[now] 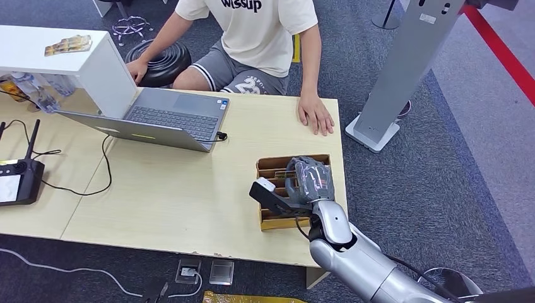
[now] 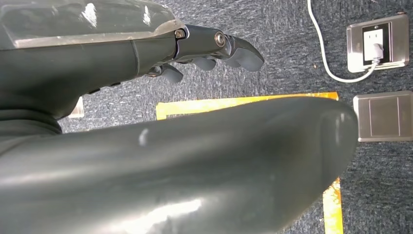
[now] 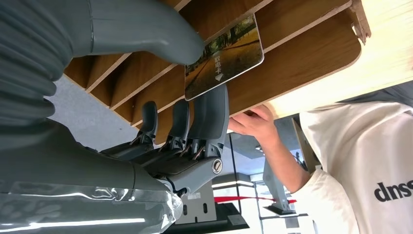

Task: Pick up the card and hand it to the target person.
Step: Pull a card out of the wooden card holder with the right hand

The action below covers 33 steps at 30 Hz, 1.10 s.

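The card (image 3: 224,58), printed with a yellowish photo, stands in a slot of the wooden card holder (image 1: 270,221) near the table's right front corner. My right hand (image 1: 308,180) is over the holder and pinches the card between the thumb (image 3: 146,29) and a finger (image 3: 210,114). The target person (image 1: 255,35), in a white T-shirt, sits at the far side of the table. One of the person's hands (image 1: 315,117) lies flat on the tabletop just beyond the holder. My left hand (image 2: 146,63) hangs over the carpet, holding nothing, its fingers (image 2: 219,46) apart from the thumb.
An open laptop (image 1: 170,117) and a white box (image 1: 57,53) stand at the table's far left. A black controller (image 1: 19,180) with cables lies at the left edge. A grey stand (image 1: 404,69) rises right of the table. Floor sockets (image 1: 221,271) sit below the front edge.
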Motion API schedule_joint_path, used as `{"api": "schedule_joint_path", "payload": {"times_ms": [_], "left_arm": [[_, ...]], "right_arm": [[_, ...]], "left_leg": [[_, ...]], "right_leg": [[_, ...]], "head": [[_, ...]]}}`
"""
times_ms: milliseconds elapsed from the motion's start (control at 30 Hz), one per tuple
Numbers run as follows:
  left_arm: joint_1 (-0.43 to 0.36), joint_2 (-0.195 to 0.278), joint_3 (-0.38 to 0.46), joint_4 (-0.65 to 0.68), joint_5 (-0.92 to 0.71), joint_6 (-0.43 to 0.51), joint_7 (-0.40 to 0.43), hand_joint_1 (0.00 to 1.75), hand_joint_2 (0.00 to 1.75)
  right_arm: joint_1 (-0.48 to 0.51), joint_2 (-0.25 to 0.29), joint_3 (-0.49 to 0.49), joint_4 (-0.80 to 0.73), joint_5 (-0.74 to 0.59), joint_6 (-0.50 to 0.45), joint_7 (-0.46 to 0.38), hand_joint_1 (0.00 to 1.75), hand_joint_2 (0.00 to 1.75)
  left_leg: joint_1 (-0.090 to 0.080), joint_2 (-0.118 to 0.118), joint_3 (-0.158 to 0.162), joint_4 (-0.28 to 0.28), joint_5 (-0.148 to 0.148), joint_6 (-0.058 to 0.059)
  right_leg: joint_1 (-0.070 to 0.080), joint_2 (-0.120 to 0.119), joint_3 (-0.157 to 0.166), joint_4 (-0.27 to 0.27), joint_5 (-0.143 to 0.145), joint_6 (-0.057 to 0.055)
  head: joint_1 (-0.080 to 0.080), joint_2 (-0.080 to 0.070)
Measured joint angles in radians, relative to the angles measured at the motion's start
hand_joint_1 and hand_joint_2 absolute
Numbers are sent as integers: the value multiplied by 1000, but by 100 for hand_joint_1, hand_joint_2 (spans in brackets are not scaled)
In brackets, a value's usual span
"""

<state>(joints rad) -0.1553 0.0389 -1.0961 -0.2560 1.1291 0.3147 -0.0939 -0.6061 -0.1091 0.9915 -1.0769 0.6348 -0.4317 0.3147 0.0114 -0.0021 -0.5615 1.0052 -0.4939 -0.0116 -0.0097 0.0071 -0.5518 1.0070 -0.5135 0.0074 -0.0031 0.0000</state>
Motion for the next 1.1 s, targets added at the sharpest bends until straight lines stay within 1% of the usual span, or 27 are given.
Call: {"api": "schedule_joint_path", "payload": {"times_ms": [167, 467, 767, 933, 1000, 1100], "left_arm": [[0, 0, 0, 0, -2, 0, 0, 0, 0], [0, 0, 0, 0, -6, 0, 1, 0, 0], [-1, 0, 0, 0, -24, -1, 0, 0, 0], [-1, 0, 0, 0, -22, 3, 4, 0, 0], [-1, 1, 0, 0, -21, 4, 4, 0, 0], [0, 3, 0, 0, -19, 6, 4, 0, 0]], "right_arm": [[0, 0, 0, 0, 0, 0, 0, 130, 175], [0, 0, -1, 0, 2, 0, 0, 150, 175], [-1, 0, -3, 1, -1, 0, -3, 152, 175], [-3, -1, -10, -4, -47, 4, -12, 152, 175], [-5, -4, -17, -19, -84, 21, -10, 152, 175], [-15, -17, -26, -57, -145, 76, 15, 152, 175]], "left_leg": [[0, 0, 0, 0, 0, 0], [0, 0, 0, 0, 0, 0], [0, 0, 0, 0, 0, 0], [0, 0, 0, 0, 0, 0], [0, 0, 0, 0, 0, 0], [0, 0, 0, 0, 0, 0]], "right_leg": [[0, 0, 0, 0, 0, 0], [0, 0, 0, 0, 0, 0], [0, 0, 0, 0, 0, 0], [0, 0, 0, 0, 0, 0], [0, 0, 0, 0, 0, 0], [0, 0, 0, 0, 0, 0]], "head": [[0, 0], [0, 0], [0, 0], [0, 0], [0, 0], [0, 0]]}}
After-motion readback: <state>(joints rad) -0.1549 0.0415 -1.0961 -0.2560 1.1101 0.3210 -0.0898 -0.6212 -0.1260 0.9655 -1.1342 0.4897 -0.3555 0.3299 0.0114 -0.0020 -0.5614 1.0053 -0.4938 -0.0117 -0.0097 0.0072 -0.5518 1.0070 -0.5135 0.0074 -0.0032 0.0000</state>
